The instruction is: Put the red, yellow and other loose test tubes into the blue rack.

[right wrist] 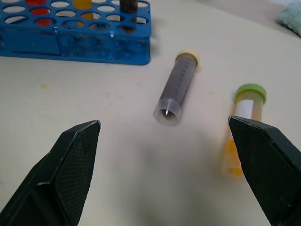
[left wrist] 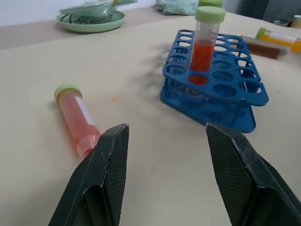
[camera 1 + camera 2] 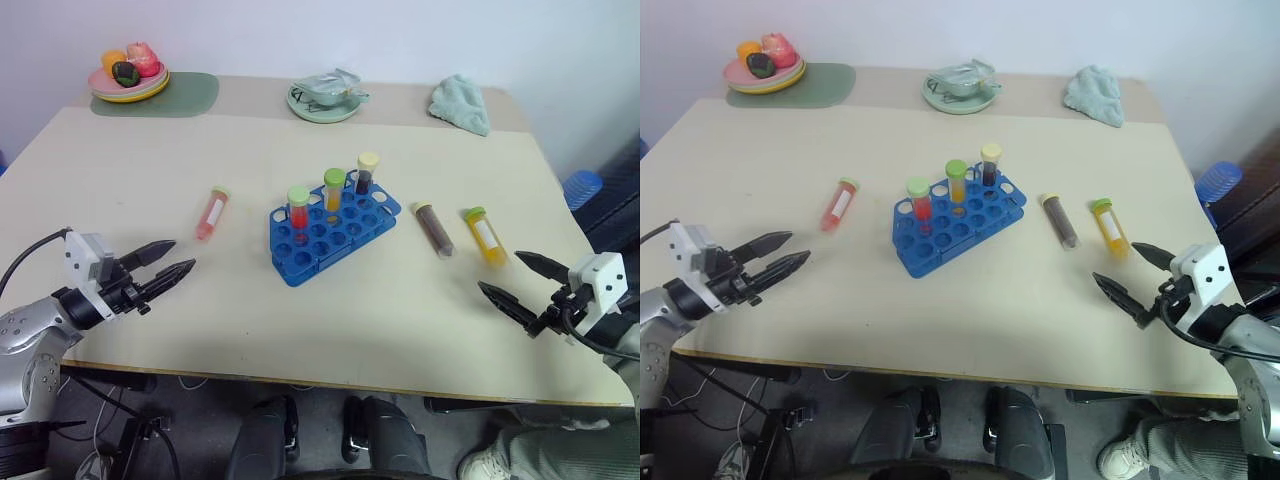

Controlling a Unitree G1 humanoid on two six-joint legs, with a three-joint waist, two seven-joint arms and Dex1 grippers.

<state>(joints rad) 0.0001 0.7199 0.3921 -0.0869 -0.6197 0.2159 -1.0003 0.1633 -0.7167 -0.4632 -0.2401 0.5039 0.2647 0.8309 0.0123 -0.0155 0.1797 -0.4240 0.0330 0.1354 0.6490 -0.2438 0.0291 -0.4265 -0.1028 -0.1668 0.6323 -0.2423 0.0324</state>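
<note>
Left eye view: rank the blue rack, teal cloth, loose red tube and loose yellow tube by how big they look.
1. blue rack
2. teal cloth, though farther away
3. loose red tube and loose yellow tube: look alike, no ranking.

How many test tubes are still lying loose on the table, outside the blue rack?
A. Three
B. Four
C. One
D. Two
A: a red tube lies left of the blue rack; a dark tube and a yellow tube lie to its right.
</note>
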